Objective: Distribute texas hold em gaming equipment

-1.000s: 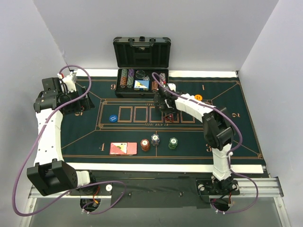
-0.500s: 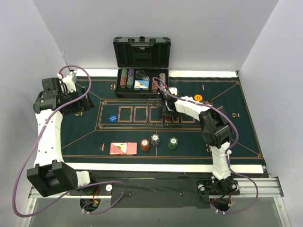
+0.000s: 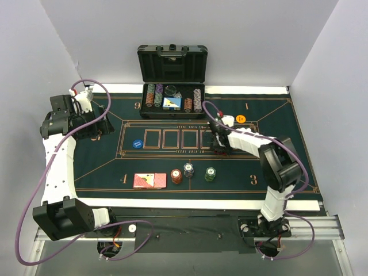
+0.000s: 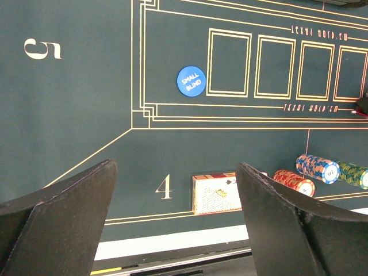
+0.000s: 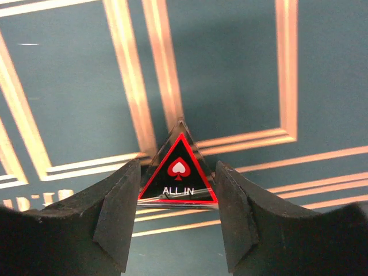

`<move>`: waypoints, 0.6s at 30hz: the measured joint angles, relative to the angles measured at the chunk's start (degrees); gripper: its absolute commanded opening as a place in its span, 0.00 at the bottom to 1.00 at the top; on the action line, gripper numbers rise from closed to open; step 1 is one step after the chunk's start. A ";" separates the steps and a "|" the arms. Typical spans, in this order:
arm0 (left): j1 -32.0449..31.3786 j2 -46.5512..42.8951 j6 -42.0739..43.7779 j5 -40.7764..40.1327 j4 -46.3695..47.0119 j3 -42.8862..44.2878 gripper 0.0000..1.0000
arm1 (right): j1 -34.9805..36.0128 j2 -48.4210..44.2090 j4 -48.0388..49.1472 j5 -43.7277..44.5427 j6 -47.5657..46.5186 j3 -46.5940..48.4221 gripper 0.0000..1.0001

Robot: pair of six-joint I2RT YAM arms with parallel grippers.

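Well into laying out the hold'em set: playing cards (image 3: 149, 180), three poker chip stacks (image 3: 188, 170), blue disc (image 3: 137, 144) and orange disc (image 3: 241, 118) on the felt desk (image 3: 92, 167), black triangular marker (image 5: 178, 178) clamped in the right pincer (image 5: 178, 167) beside the card boxes, left pincer (image 4: 175, 167) spread wide, racked chips (image 3: 153, 95) left in the black case (image 3: 172, 66).

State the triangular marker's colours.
The marker is black, with a red border and spade and white ALL IN text; best in the right wrist view.
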 measured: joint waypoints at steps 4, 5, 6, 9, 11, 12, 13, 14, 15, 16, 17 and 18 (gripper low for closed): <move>0.00 -0.13 0.55 -0.04 -0.20 0.02 0.96 | -3.69 -6.56 -0.17 2.03 2.03 -8.22 0.40; 0.00 -0.15 0.68 -0.04 -0.20 0.07 0.96 | -4.52 -8.24 -0.44 2.78 2.54 -10.16 0.39; 0.00 -0.15 0.72 -0.04 -0.20 0.07 0.96 | -5.27 -10.03 -0.81 3.45 3.39 -12.15 0.39; 0.00 -0.15 0.87 0.00 -0.22 0.09 0.96 | -7.15 -15.15 -2.91 5.75 5.68 -17.42 0.37; 0.00 -0.15 0.90 0.02 -0.22 0.11 0.96 | -8.63 -18.49 -5.29 6.88 7.48 -20.24 0.37; 0.00 -0.15 0.90 0.02 -0.22 0.11 0.96 | -9.38 -20.17 -6.88 7.41 8.55 -21.44 0.37; 0.00 -0.15 0.90 0.07 -0.24 0.13 0.96 | -10.21 -21.86 -8.46 7.89 9.62 -22.27 0.37; 0.00 -0.15 0.90 0.11 -0.24 0.13 0.96 | -10.99 -23.30 -9.84 8.33 10.64 -22.73 0.37; 0.00 -0.15 0.90 0.17 -0.24 0.15 0.96 | -11.65 -24.48 -10.78 8.61 11.45 -22.95 0.37; 0.00 -0.15 0.90 0.24 -0.24 0.15 0.96 | -12.72 -25.94 -11.61 8.87 12.61 -23.26 0.38; 0.00 -0.15 0.92 0.24 -0.24 0.15 0.96 | -13.73 -27.39 -12.13 8.92 13.55 -23.63 0.38; 0.00 -0.15 0.92 0.24 -0.26 0.15 0.96 | -14.75 -28.76 -12.46 8.87 14.40 -24.11 0.38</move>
